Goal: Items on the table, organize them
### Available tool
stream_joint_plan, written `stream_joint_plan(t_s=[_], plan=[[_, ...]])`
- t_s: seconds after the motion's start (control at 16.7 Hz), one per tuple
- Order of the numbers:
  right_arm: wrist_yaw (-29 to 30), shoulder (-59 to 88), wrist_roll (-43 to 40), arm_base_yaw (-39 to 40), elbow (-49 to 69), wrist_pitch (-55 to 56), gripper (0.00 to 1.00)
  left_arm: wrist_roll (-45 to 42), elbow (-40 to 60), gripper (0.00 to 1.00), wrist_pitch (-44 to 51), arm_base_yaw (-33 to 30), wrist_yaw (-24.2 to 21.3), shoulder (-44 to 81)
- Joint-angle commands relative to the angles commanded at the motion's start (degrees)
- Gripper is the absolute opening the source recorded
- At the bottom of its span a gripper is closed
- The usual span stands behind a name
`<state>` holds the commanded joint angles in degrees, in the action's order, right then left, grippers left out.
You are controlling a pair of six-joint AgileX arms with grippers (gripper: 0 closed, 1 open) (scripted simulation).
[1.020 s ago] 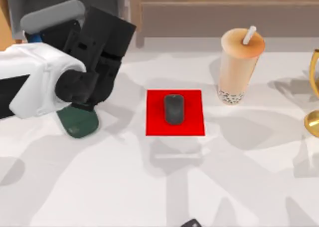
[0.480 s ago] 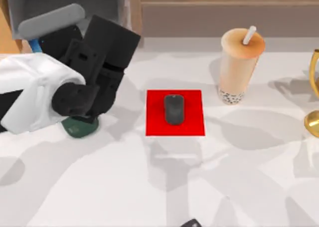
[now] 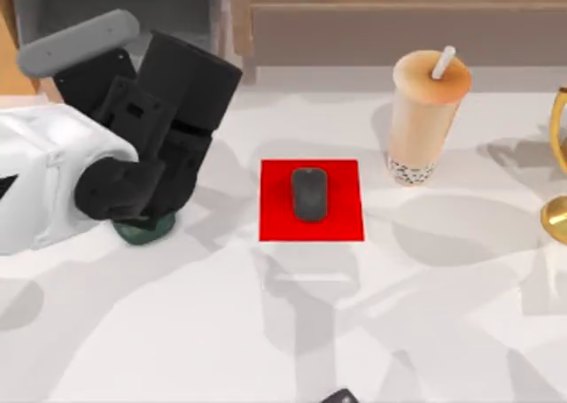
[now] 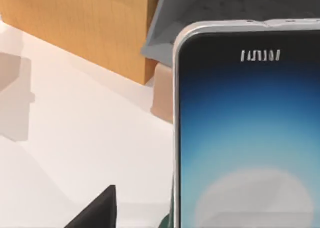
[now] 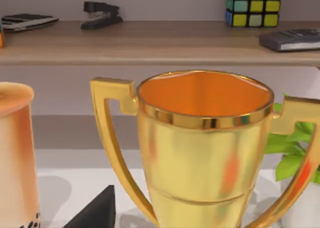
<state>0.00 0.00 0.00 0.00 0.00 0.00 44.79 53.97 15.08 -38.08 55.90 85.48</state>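
The dark grey mouse (image 3: 309, 194) lies on the red pad (image 3: 275, 219) in the middle of the table (image 3: 177, 332). To its right stands the bubble-tea cup (image 3: 425, 120) with a white straw, whose side also appears in the right wrist view (image 5: 15, 153). My left gripper (image 3: 142, 75) is at the table's left, in front of the smartphone (image 4: 250, 138). Its glowing blue-white screen looms large in the left wrist view. A grey part of my arm tilts above the dark green stand (image 3: 142, 232), which my arm mostly hides. A dark bit of my right gripper (image 3: 339, 396) shows at the front edge.
A gold trophy (image 5: 205, 153) stands at the table's right edge (image 3: 558, 182), close before the right wrist camera. The wooden shelf unit (image 3: 399, 13) runs along the back with small items on it. A wooden box (image 4: 85, 27) sits at the back left.
My left arm has shifted left and lower, and it now covers more of the green stand. Mouse, pad and cup have not moved.
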Motion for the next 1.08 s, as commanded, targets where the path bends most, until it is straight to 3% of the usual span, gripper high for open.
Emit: stream_joint_plan(t_s=[0.6, 0.84, 1.08], plan=[[0.0, 0.0, 0.0, 0.0, 0.0, 0.0, 1.0, -0.8, -0.8, 1.0, 2.0, 0.7, -2.3, 0.2], [0.0, 0.0, 0.0, 0.0, 0.0, 0.0, 1.0, -6.0, -7.0, 1.0, -0.1, 4.8, -8.8, -9.9], [0.0, 0.0, 0.0, 0.0, 0.0, 0.0, 1.0, -14.3, -17.1, 1.0, -3.2, 12.1, -18.8, -25.9]])
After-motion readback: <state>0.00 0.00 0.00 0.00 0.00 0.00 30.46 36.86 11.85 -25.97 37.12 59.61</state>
